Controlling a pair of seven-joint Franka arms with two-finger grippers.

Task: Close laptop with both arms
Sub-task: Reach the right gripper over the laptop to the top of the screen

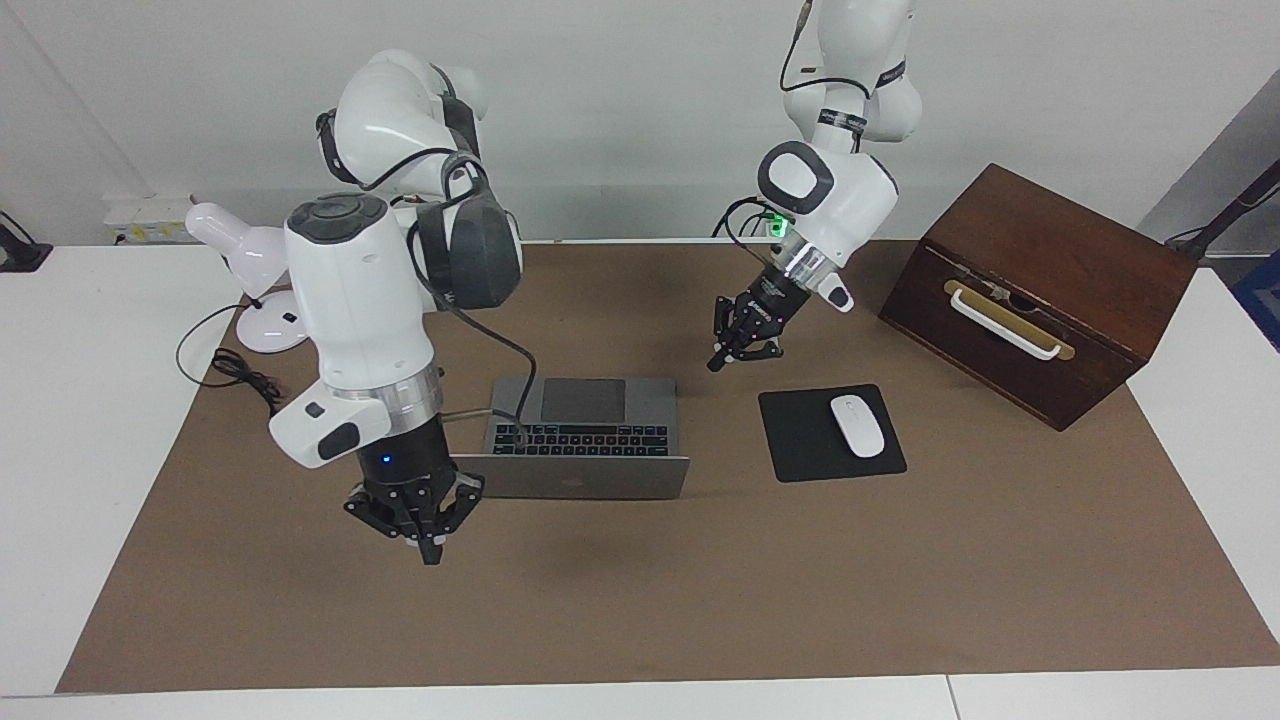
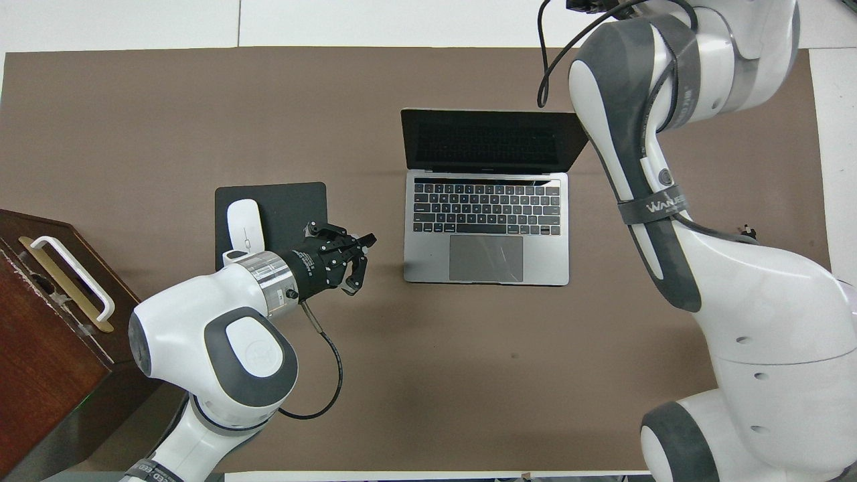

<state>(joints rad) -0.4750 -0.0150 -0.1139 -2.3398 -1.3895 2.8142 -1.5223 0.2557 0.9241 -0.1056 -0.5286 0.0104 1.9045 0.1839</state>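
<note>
Facing view
Laptop (image 1: 585, 438): sitting open on the brown desk (image 1: 640, 600), lid raised at the edge farther from the robots.
Right tool (image 1: 428, 540): hanging beside the lid's corner toward the right arm's end, apart from it; fingers lying close together, holding nothing.
Left tool (image 1: 727, 352): hovering over bare desk near the laptop's corner nearest the robots, apart from it; fingers narrow, holding nothing.
Mouse pad (image 1: 800, 440): lying beside the laptop toward the left arm's end, carrying a white mouse (image 1: 858, 425).
Wooden box (image 1: 1040, 290): standing well apart.

Overhead view
Laptop (image 2: 487, 227): screen facing the robots.
Left tool (image 2: 358, 251): pointing at the palm-rest, between mouse pad (image 2: 294, 201) and laptop.
Right tool: hidden by its arm.
</note>
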